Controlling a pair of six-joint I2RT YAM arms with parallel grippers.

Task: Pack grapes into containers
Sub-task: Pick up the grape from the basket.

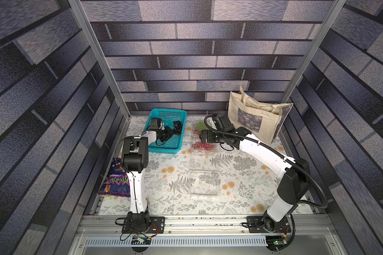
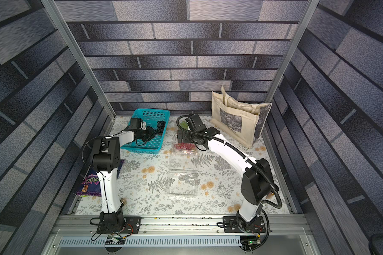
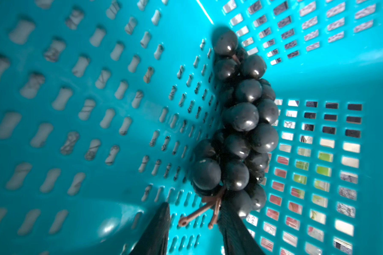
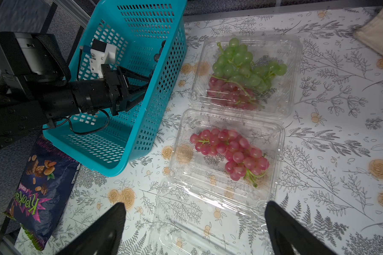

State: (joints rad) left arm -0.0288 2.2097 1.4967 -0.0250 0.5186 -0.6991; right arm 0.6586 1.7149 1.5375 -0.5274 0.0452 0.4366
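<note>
Left wrist: grapes [image 3: 241,123] ahead of gripper [image 3: 194,207]

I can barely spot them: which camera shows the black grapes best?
The left wrist view: the black grapes run down its middle, close, sharp. Both top views show a tiny dark cluster; the right wrist view, a few berries.

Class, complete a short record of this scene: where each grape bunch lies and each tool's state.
Black-purple grape bunch: in the teal perforated plastic basket, against its wall
Green grape bunch: in the far clear plastic clamshell box, atop a red grape bunch
Second red bunch: in the middle clear clamshell, lid open
Near clamshell: no grapes seen
Left tool: open, astride the black bunch's stem
Right tool: open, over the filled clamshells
</note>
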